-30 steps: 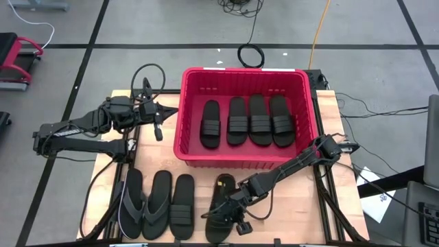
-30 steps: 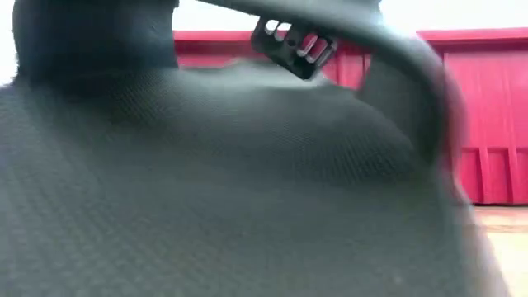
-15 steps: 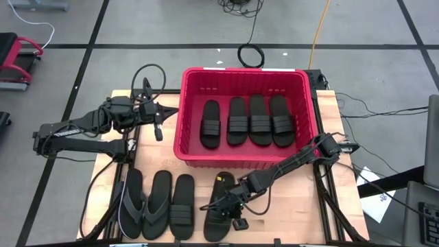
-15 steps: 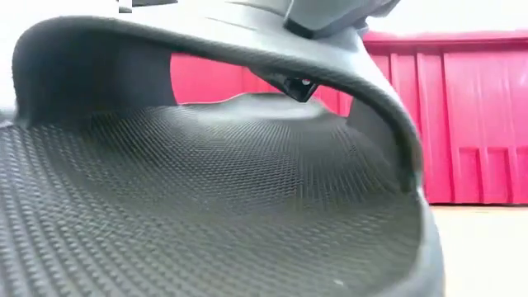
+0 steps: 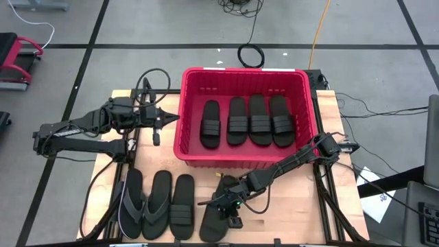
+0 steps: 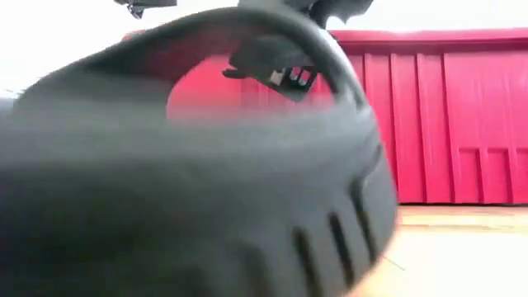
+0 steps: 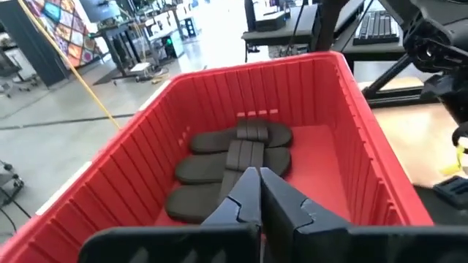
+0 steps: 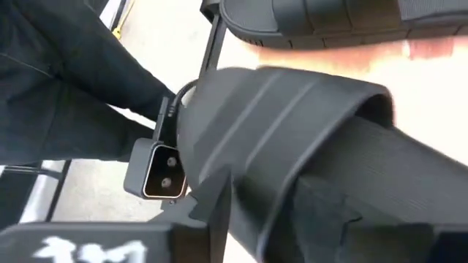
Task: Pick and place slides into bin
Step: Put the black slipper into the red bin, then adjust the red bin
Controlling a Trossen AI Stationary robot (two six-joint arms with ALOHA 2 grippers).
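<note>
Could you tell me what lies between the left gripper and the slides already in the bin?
Only the bin's red side wall, in the high view; the left gripper waits just outside it.

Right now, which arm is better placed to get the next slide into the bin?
The right. Its right gripper is already at the ribbed-band slide in front of the bin. The left gripper hangs shut and empty beside the bin's left wall, away from the three slides below it.
</note>
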